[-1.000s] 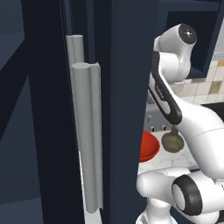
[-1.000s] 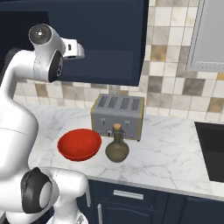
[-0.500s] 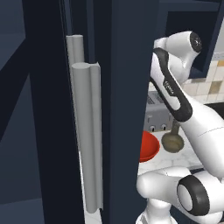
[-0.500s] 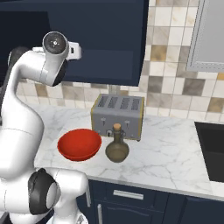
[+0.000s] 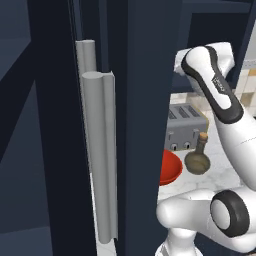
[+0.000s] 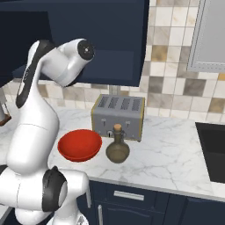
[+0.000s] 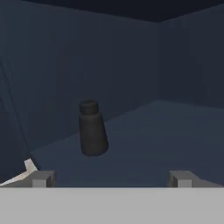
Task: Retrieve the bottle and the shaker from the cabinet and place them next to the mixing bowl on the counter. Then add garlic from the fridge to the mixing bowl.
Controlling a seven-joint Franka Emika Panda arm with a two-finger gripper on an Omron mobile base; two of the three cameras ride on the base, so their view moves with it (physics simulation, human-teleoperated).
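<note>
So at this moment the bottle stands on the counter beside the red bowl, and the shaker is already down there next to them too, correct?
Not quite. The bottle does stand on the counter beside the red bowl, but the shaker is not there: the hand view shows it upright on the shelf inside the cabinet, ahead of the open end effector.

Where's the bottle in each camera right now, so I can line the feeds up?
Left base view: bottle at right of centre, on the counter beside the mixing bowl.
Right base view: bottle at centre, just right of the bowl.
Hand view: not in it.
Shared landmark: the toaster just behind the bottle.
</note>
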